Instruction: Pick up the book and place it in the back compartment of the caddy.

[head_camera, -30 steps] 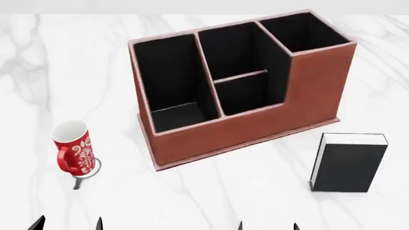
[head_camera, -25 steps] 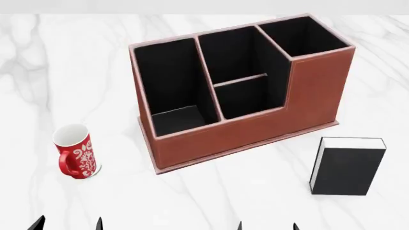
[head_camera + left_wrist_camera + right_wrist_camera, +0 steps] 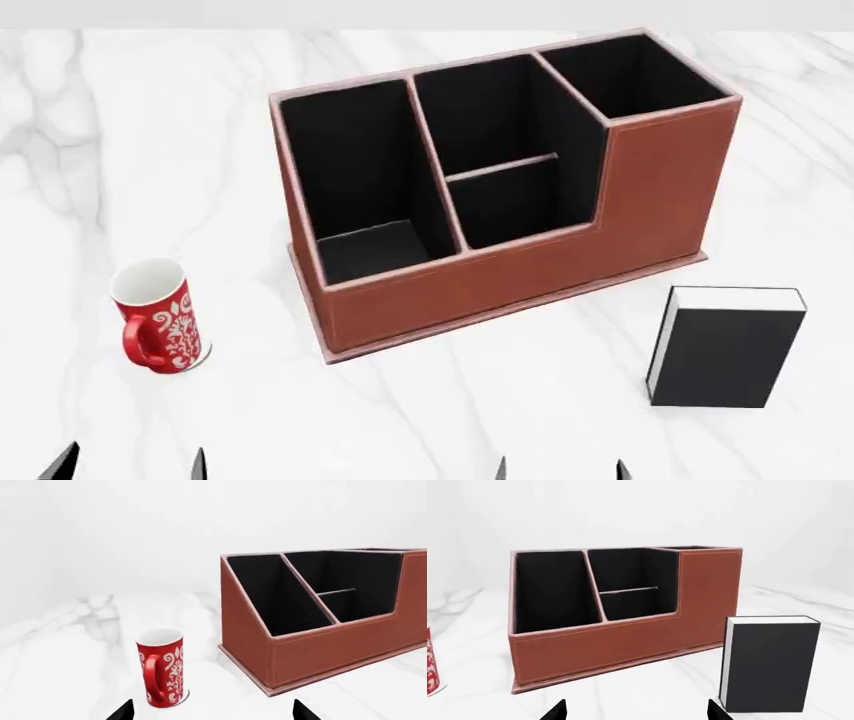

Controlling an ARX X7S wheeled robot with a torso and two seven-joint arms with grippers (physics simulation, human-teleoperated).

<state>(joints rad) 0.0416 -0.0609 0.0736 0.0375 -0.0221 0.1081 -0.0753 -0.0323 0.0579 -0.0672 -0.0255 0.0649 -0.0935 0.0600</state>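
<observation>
Both sets of jaws show only as dark fingertips at the bottom edge of the head view. The right gripper point(image 3: 561, 470) is spread wide and holds nothing, and the left gripper point(image 3: 130, 463) is released and empty too. Neither touches anything.

The step in hand looks like the reach for the book point(image 3: 727, 346), which stands upright on the white marble table point(image 3: 441, 420) at the lower right of the head view, apart from the caddy point(image 3: 534, 270) and in front of its tall right end. In the right wrist view the book point(image 3: 768, 664) fills the lower right, a little right of the gap between the fingertips. The right arm is the nearer one. To do it well, I would shift it rightward until the book sits squarely between the jaws, then close across the book's thickness, high enough to keep it from toppling.

The book's long axis runs vertically. Its black cover faces the robot, and the white page edges show along the top and the left side.

The back compartment point(image 3: 487, 110) sits behind the low divider in the middle of the caddy. A red mug point(image 3: 156, 318) stands at the lower left, well apart from the book.
</observation>
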